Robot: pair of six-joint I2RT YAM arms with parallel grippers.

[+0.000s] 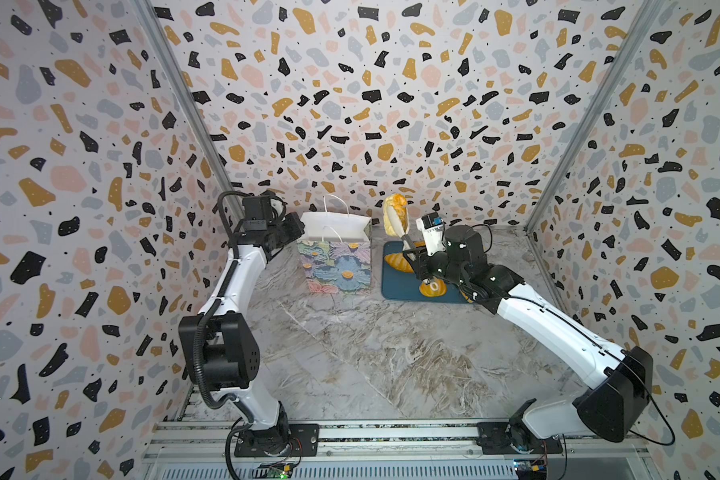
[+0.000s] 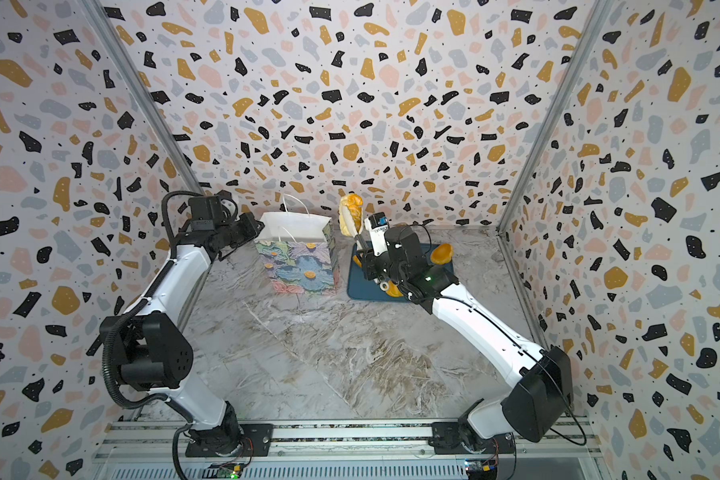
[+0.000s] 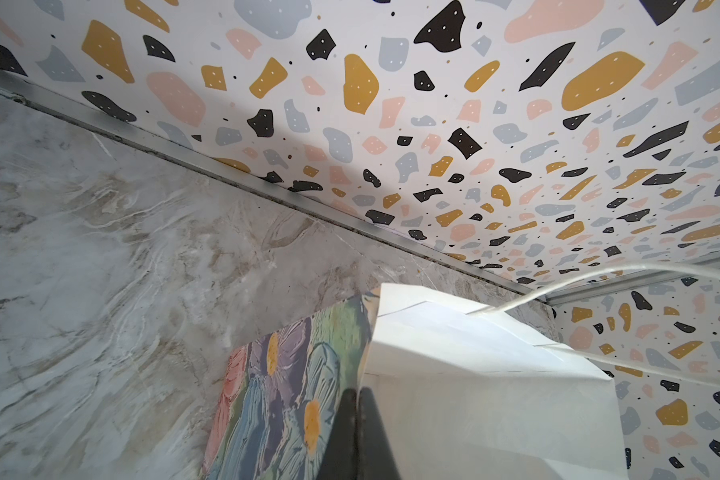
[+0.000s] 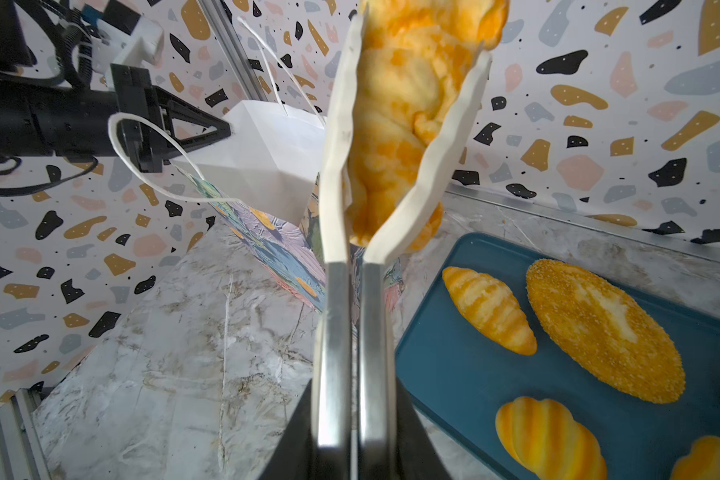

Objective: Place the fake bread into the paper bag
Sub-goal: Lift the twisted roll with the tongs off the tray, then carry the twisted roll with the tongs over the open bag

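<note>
Tongs (image 4: 333,332) sit clamped in the right gripper (image 4: 352,415), their white tips squeezing a golden toy bread (image 4: 391,145) held in the air, right of the paper bag (image 1: 337,266) mouth and not over it. Left gripper (image 3: 356,399) is pinched tight on the bag's rim. Striped croissant (image 4: 489,309) and speckled oval loaf (image 4: 603,328) lie on the dark-teal tray (image 4: 454,374) with other breads.
</note>
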